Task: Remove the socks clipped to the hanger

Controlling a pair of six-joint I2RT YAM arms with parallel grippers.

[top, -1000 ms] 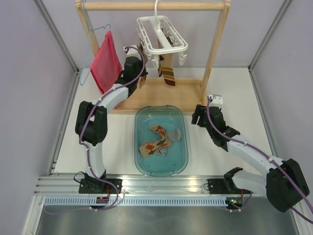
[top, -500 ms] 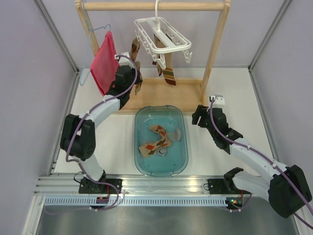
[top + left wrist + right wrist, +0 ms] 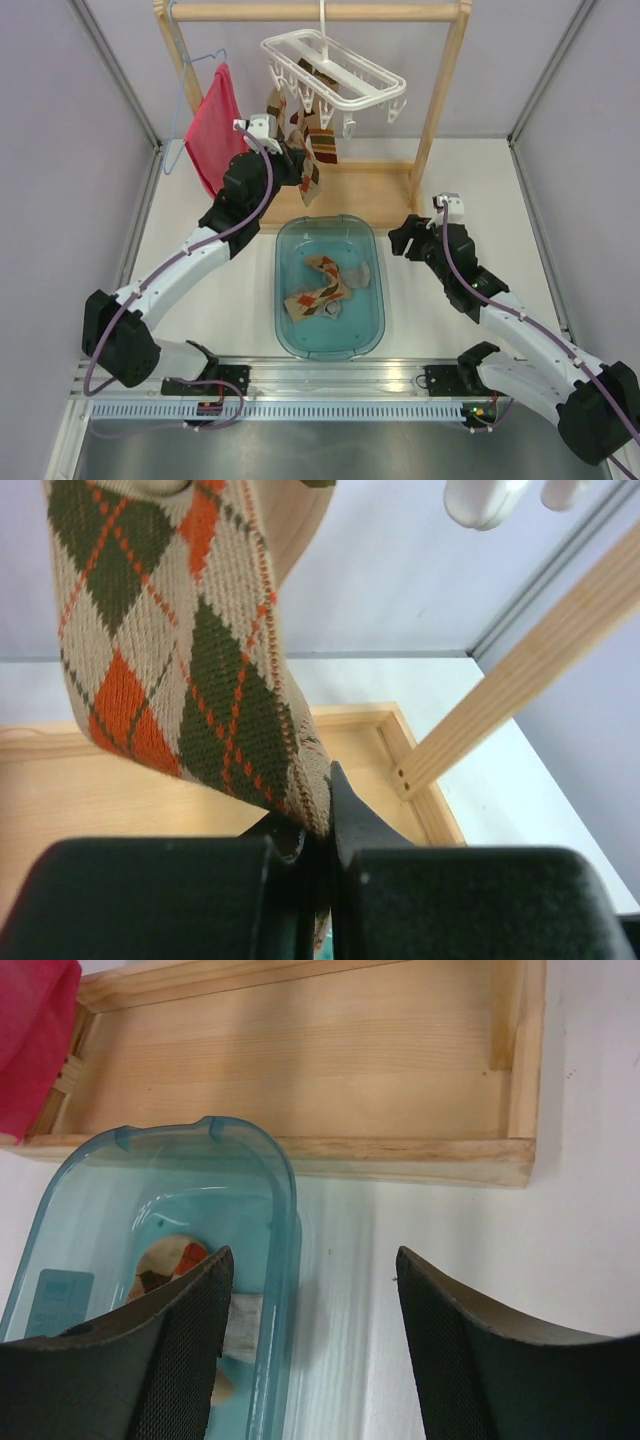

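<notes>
A red-pink cloth (image 3: 212,125) is hung on a thin blue wire hanger (image 3: 180,100) at the left end of a light wooden rail frame (image 3: 440,90), whose flat wooden base tray (image 3: 350,195) is set on a white tabletop (image 3: 420,320). A translucent teal plastic tub (image 3: 372,310) is placed just before the tray; what may be a label (image 3: 60,1295) is seen on its wall.

Hanger (image 3: 335,68) on rack (image 3: 441,90) behind tub (image 3: 280,290) (socks (image 3: 322,290) inside)

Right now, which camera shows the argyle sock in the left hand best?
Left wrist: the argyle sock fills the upper left of the frame, its lower edge pinched in the shut left hand. Top external shows it small, hanging below the hanger. Right wrist misses it.
</notes>
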